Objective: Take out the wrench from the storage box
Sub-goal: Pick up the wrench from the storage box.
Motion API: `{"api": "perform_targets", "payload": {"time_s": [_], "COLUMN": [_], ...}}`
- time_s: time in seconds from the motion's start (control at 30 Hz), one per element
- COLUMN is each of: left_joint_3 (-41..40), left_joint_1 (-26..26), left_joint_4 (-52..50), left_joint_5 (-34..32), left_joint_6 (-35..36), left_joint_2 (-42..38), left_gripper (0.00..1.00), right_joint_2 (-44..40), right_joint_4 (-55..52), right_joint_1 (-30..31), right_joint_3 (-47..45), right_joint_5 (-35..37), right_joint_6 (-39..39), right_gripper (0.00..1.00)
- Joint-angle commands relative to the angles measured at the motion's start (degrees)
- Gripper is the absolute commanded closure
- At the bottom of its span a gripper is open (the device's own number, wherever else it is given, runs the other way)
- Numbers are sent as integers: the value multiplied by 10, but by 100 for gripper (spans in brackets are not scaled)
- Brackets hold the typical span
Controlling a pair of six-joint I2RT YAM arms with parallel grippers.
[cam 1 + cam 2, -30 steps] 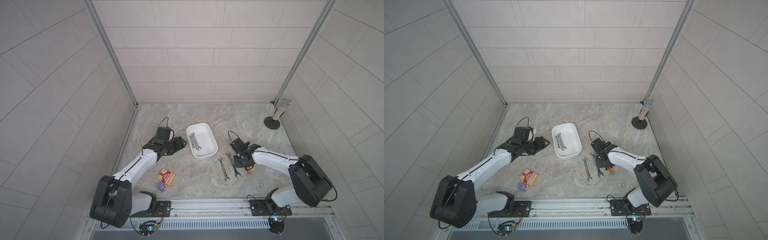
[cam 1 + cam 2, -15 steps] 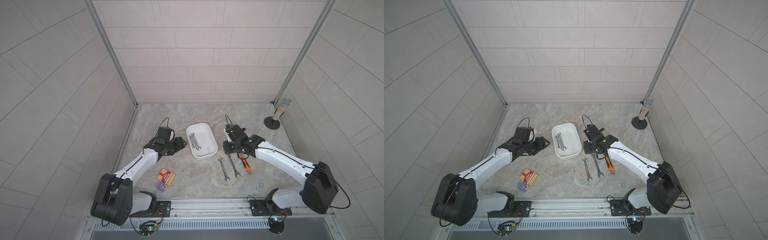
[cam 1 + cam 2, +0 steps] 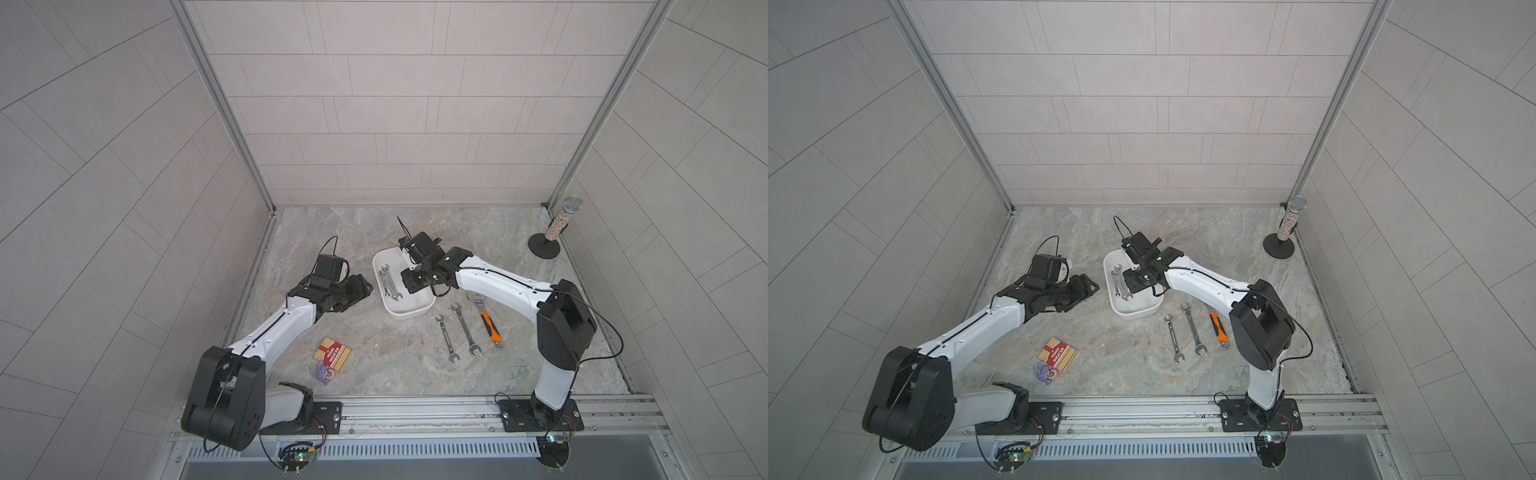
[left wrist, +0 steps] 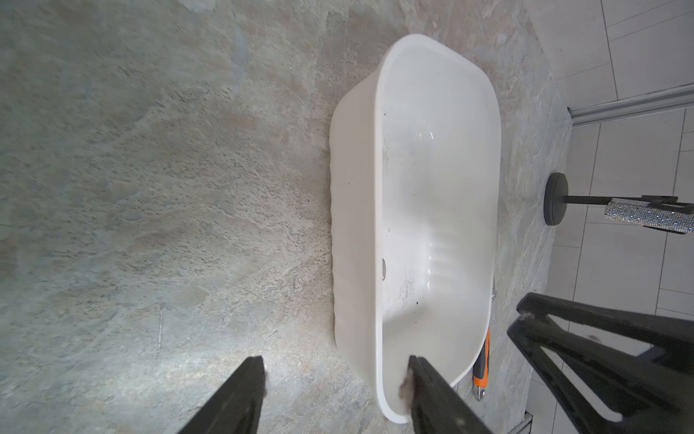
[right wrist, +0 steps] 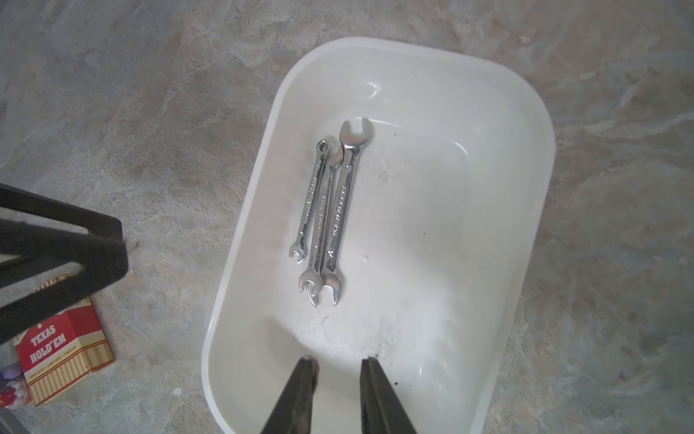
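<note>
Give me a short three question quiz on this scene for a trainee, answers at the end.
1. How many silver wrenches lie in the white glossy rounded storage box?
2. True or false: the right gripper hangs over that box, open and empty.
3. Which lies outside the box beside two silver open-ended wrenches? A) orange-handled adjustable wrench B) hammer C) screwdriver
Key: 1 three; 2 true; 3 A

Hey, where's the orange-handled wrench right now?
In both top views the orange-handled wrench lies on the table outside the storage box, beside two loose silver wrenches, on the right arm's side.
</note>
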Motion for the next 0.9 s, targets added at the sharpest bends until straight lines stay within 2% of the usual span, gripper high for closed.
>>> {"api": "perform_targets", "payload": {"time_s": [0.0,0.53,0.87], "left_joint_3": [-2,-2,1], "left_joint_1": [-1,14,16], "left_joint_4": [-8,-4,-4], "left_joint_5": [-5,6,18], "left_joint_6": [7,24,24], "left_joint_2": [2,9,22], "left_gripper": [33,33,33], "right_joint_2": [28,176,241], "right_joint_4": [-23,-55,-73], "right_joint_1": [5,18,30], "right_joint_3": [28,165,206], "right_joint_5": [-8,10,65], "right_joint_6": [-14,-50,-68], "right_gripper": [73,69,68]}}
